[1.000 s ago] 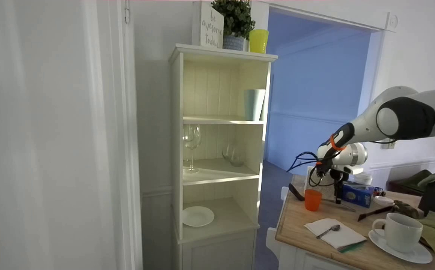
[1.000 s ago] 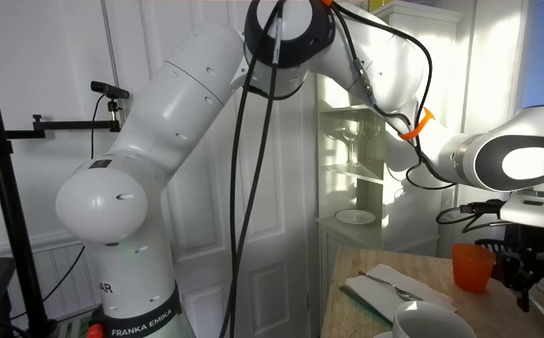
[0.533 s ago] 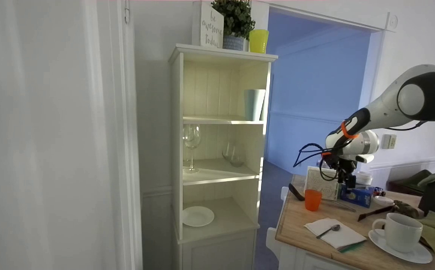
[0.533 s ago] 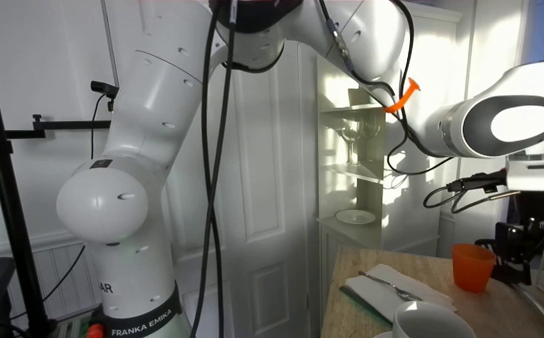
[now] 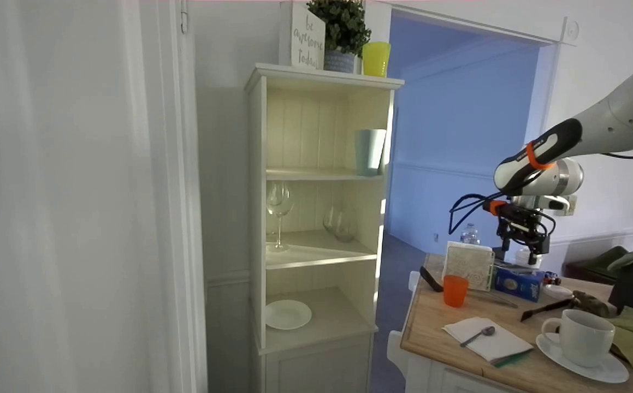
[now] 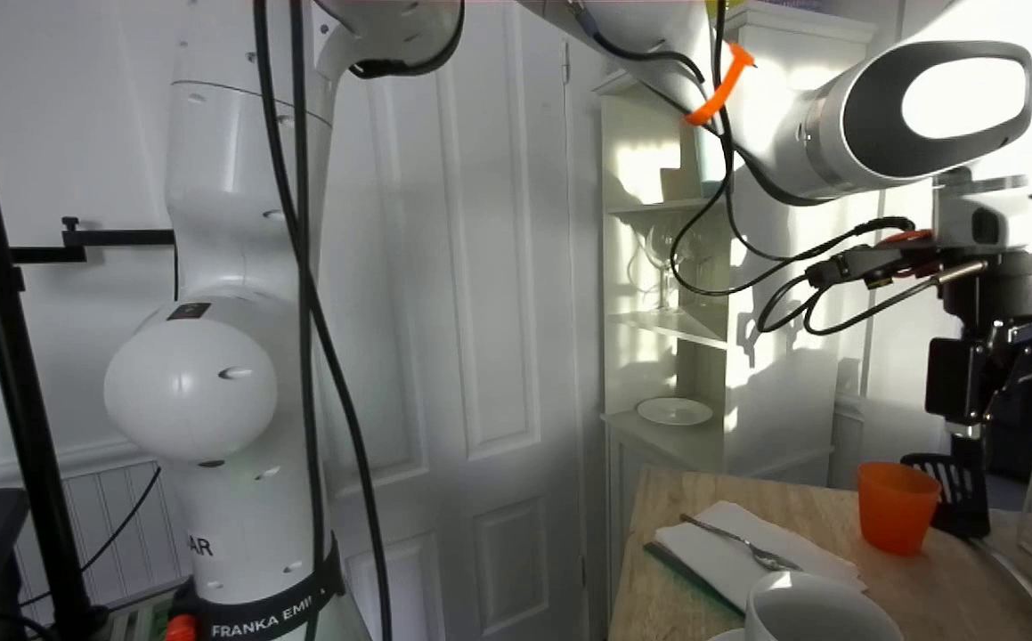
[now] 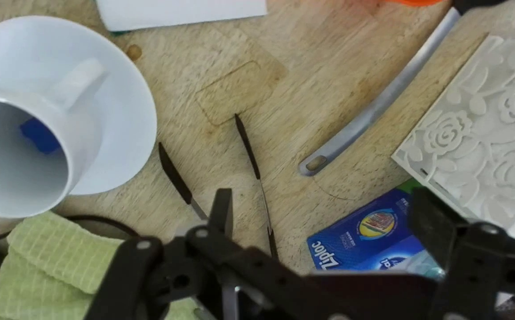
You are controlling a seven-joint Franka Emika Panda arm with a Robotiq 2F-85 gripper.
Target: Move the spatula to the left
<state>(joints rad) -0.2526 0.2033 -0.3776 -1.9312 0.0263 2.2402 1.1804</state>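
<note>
In an exterior view the arm (image 6: pixel 231 169) rises almost straight from its base (image 6: pixel 248 525), leaves at the top and re-enters toward the right, where the wrist (image 6: pixel 925 102) bends and the last part hangs vertically. In an exterior view the forearm (image 5: pixel 611 123) slopes down from the right edge, with an orange band (image 5: pixel 533 157) around it just short of the wrist and loops of black cable (image 5: pixel 472 201) jutting out below.

The pincer (image 7: pixel 324 211) points down and hangs in the air, well above the desk (image 7: pixel 186 75). In the wrist view its two fingers (image 7: pixel 222 209) are spread wide apart.

The spatula (image 7: pixel 379 104) is on the desk. In the wrist view its grey handle runs diagonally from a holed end near the blue Ziploc box (image 7: pixel 355 229), past a rose-patterned panel (image 7: pixel 484 124), to the upper right corner. In an exterior view its slotted black head (image 6: pixel 956 490) tilts up just beside the orange cup (image 6: pixel 897 512); whether they touch, I cannot tell.
</note>
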